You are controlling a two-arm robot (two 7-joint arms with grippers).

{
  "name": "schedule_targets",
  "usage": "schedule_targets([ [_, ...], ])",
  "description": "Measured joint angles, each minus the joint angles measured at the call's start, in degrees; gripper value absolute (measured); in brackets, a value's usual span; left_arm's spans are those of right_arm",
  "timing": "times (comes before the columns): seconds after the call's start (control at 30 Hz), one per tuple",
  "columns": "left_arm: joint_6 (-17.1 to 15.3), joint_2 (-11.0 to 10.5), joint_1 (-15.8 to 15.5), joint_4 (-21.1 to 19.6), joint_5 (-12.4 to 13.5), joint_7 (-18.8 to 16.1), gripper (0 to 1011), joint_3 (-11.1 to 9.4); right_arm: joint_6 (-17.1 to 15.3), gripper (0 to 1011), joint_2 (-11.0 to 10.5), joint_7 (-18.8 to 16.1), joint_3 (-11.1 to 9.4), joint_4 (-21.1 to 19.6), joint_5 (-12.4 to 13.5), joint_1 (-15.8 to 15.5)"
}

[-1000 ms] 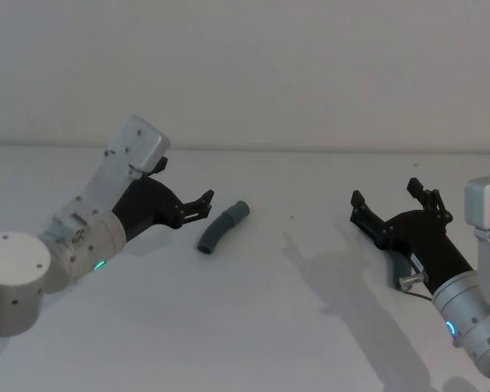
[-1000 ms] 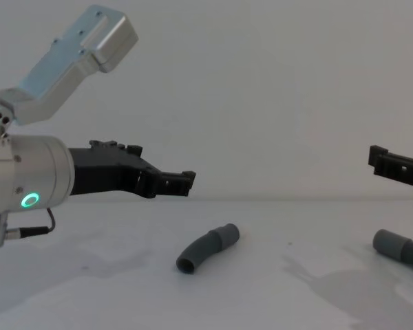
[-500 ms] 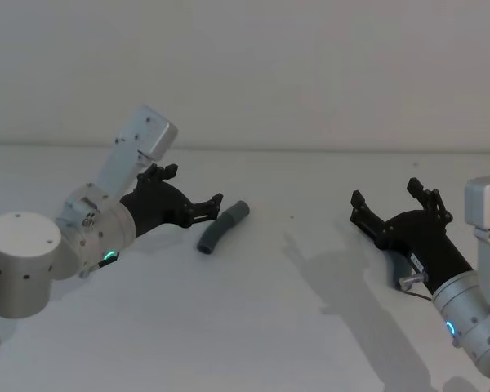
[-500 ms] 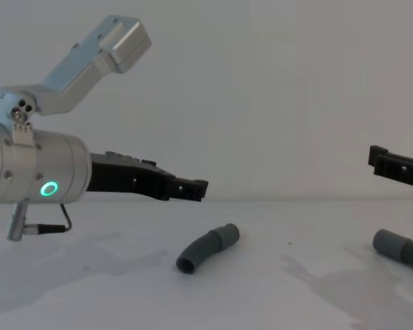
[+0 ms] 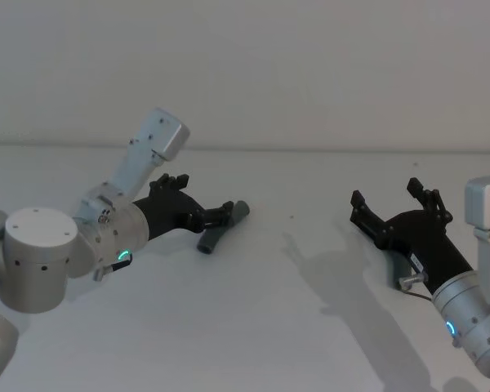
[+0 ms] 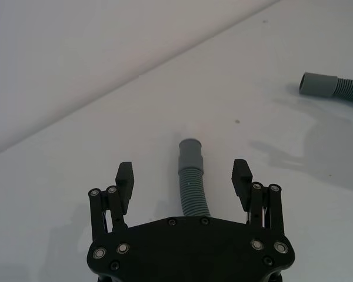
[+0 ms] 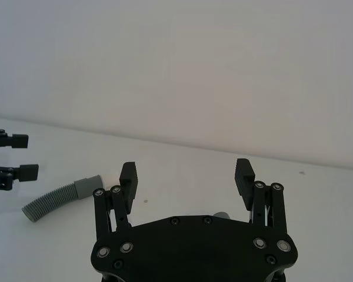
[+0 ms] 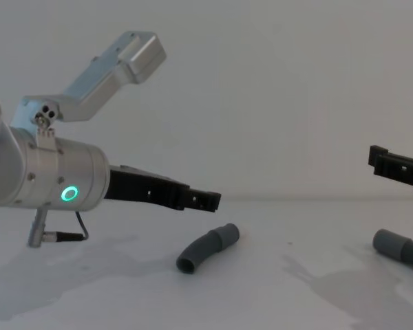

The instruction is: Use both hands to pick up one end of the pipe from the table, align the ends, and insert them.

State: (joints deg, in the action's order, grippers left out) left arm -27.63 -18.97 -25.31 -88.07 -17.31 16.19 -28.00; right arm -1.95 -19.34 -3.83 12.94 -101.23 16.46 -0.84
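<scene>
On the left of the white table (image 5: 269, 327), the left gripper (image 5: 219, 216) hangs just above the curved ribbed hose piece (image 8: 206, 247), its fingers spread wide to either side of it (not touching, as the chest view shows). Far to the right, the right gripper (image 5: 385, 193) is likewise spread and holds nothing. The second hose piece (image 8: 399, 247) lies on the table beneath it, well apart from the first.
</scene>
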Motion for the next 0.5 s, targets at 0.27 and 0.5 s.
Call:
schedule_targets([
  [0.27,-2.0,1.0,-0.4,0.8,0.2,-0.1,1001,-0.2,0.0,1003,0.0,0.0,0.0,0.0,0.0,0.0],
  [0.5,-4.1,1.9,-1.0,1.9,0.4,-0.3,1001,-0.3,0.0,1003,0.0,0.0,0.0,0.0,0.0,0.0],
])
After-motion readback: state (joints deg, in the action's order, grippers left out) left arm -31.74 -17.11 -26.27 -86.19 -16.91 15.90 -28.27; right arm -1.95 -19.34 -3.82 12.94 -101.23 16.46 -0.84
